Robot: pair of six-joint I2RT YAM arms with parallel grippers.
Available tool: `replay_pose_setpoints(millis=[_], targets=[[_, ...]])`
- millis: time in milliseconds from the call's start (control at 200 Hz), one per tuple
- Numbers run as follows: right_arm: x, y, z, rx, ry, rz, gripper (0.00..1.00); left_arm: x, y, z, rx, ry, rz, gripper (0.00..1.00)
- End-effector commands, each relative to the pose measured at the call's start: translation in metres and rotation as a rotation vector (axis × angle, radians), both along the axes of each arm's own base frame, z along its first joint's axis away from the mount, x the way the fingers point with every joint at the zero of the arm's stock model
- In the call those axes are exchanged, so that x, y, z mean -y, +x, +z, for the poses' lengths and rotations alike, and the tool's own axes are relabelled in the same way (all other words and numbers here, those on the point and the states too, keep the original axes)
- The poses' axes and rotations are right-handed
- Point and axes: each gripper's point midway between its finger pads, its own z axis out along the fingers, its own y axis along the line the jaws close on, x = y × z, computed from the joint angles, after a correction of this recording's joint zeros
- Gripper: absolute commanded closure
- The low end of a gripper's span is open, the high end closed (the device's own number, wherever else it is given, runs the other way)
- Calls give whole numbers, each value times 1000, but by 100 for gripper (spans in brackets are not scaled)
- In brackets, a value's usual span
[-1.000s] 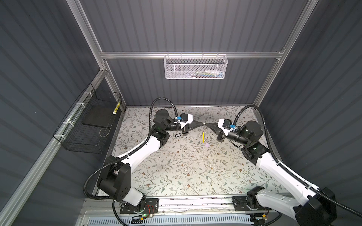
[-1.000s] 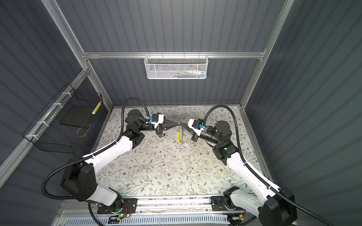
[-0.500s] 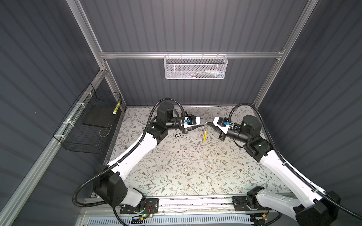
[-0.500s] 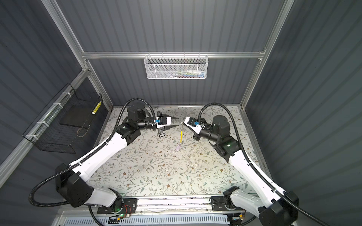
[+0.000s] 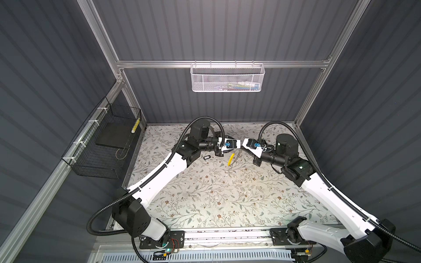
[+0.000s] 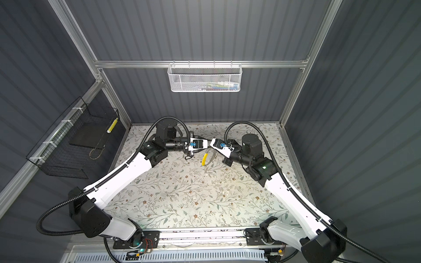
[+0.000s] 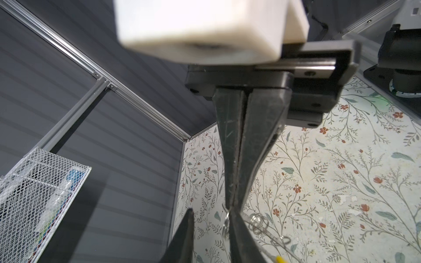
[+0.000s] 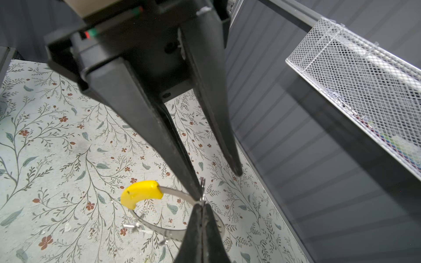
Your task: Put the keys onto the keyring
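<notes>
The keyring (image 8: 159, 230), a thin grey hoop with a yellow tag (image 8: 141, 193), hangs above the floral table in both top views (image 5: 231, 158) (image 6: 205, 159). My right gripper (image 8: 201, 206) is shut on the hoop's band. My left gripper (image 7: 211, 210) faces it tip to tip and stands open. One of its fingers (image 7: 241, 239) touches the right gripper's tip, where a small wire ring (image 7: 226, 222) hangs. One of the keys, the black-rimmed oblong tag (image 5: 206, 157), lies on the table under the left arm. I cannot make out the key with the lilac tag.
A white mesh basket (image 5: 227, 78) hangs on the back wall. A black wire basket (image 5: 104, 145) is fixed to the left wall. Both arms reach in over the floral table (image 5: 205, 193) and meet near its back.
The left gripper has opened from shut. Both grippers drew slightly apart, sank, and now meet tip to tip again. The keyring stays in the right gripper.
</notes>
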Motion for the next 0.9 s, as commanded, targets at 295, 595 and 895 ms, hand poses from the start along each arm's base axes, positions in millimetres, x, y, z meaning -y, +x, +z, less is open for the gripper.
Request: replay_pose_setpoints(millis=[295, 595, 895], targets=[[-4, -4, 19, 52, 12, 18, 100, 3, -1, -5, -5, 54, -10, 75], [-7, -7, 23, 84, 20, 43, 100, 2, -1, -12, -5, 82, -13, 83], [-11, -9, 27, 108, 33, 67, 99, 3, -4, -14, -17, 87, -34, 100]])
